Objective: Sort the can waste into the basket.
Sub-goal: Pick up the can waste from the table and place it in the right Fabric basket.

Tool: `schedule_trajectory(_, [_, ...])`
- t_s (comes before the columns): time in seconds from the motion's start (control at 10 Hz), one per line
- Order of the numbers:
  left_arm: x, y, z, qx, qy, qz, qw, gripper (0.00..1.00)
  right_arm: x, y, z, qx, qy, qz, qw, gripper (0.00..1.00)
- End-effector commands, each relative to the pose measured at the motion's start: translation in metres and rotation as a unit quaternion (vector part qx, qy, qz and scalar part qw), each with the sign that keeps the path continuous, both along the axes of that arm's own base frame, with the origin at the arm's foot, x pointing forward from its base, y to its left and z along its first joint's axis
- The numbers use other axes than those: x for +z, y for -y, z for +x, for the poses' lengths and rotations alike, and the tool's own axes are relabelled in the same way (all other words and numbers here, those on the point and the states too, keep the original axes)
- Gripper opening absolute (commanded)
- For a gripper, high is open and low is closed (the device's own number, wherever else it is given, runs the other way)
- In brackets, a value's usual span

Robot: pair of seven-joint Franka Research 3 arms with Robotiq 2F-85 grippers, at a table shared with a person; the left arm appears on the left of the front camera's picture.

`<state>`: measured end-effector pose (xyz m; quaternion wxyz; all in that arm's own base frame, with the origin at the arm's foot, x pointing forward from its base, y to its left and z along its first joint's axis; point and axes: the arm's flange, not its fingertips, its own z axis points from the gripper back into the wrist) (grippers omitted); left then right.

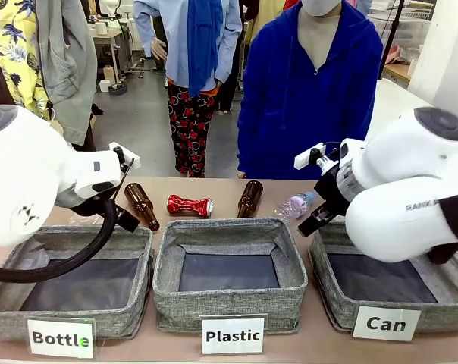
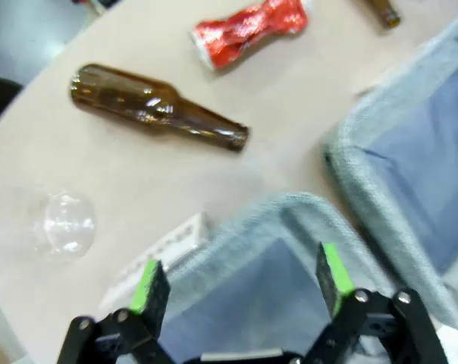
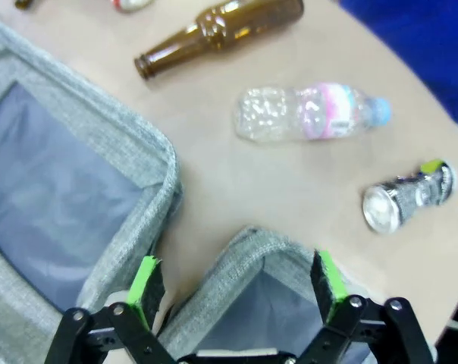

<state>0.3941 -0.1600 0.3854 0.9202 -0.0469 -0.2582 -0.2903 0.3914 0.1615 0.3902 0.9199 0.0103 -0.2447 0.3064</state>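
Two claws, both spread wide and both holding nothing. Your left claw point(image 2: 240, 277) hangs over the far right corner of the Bottle basket point(image 2: 290, 206), with only its grey rim and dark lining showing between the green pads. Just past that corner on the desk point(image 2: 305, 106) a brown bottle point(image 2: 153, 106) lies on its side. Farther out is the red can point(image 2: 249, 30), crushed at the waist and also on its side. From the front you see the red can point(image 1: 189, 205) on the far strip of the desk, beyond the Plastic basket point(image 1: 229, 299). It lies between the brown bottle on its left and a second brown bottle point(image 1: 249, 198) on its right, touching neither.

Your right claw point(image 3: 236, 279) hovers over the far left corner of the Can basket point(image 3: 236, 246). Beyond that corner a clear plastic bottle point(image 3: 308, 112) with a pink label lies on the desk. To the right of it, and apart from it, the silver can point(image 3: 407, 199) lies on its side with one round end showing. The Can basket point(image 1: 343, 303) is the right-hand one in the row of three, along the near edge of the desk. A person in a blue hooded top point(image 1: 312, 91) stands at the far side of the desk.
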Motion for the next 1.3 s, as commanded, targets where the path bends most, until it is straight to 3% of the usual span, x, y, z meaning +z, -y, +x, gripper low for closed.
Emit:
schedule_trajectory(0.0, [0.056,-0.023,-0.021,0.016,-0.079,-0.073,0.994,1.0,0.063,0.014,-0.013,-0.082,-0.037,0.071,0.993,1.0])
schedule_trajectory(0.1, [0.078,-0.037,-0.034,0.044,-0.116,-0.11,0.986,1.0,0.092,0.032,-0.026,-0.084,-0.077,0.147,0.983,1.0])
schedule_trajectory(0.3, [0.103,-0.09,-0.062,0.015,-0.168,-0.217,0.962,1.0,0.116,0.08,-0.051,-0.055,-0.14,0.26,0.954,1.0])
schedule_trajectory(0.4, [0.108,-0.129,-0.078,0.016,-0.159,-0.272,0.949,1.0,0.119,0.114,-0.06,-0.063,-0.145,0.32,0.934,1.0])
schedule_trajectory(0.6, [0.104,-0.215,-0.088,0.092,-0.134,-0.378,0.911,1.0,0.109,0.188,-0.07,-0.094,-0.148,0.46,0.87,1.0])
schedule_trajectory(0.7, [0.086,-0.259,-0.096,0.122,-0.128,-0.442,0.879,1.0,0.093,0.229,-0.076,-0.122,-0.145,0.526,0.829,1.0])
schedule_trajectory(0.9, [0.052,-0.308,-0.103,0.172,-0.12,-0.527,0.824,1.0,0.061,0.286,-0.088,-0.165,-0.13,0.61,0.764,1.0])
schedule_trajectory(1.1, [0.022,-0.336,-0.113,0.192,-0.078,-0.598,0.774,1.0,0.034,0.322,-0.098,-0.231,-0.11,0.644,0.721,1.0])
schedule_trajectory(1.2, [0.016,-0.327,-0.117,0.213,-0.044,-0.614,0.759,1.0,0.023,0.328,-0.099,-0.253,-0.095,0.65,0.71,1.0])
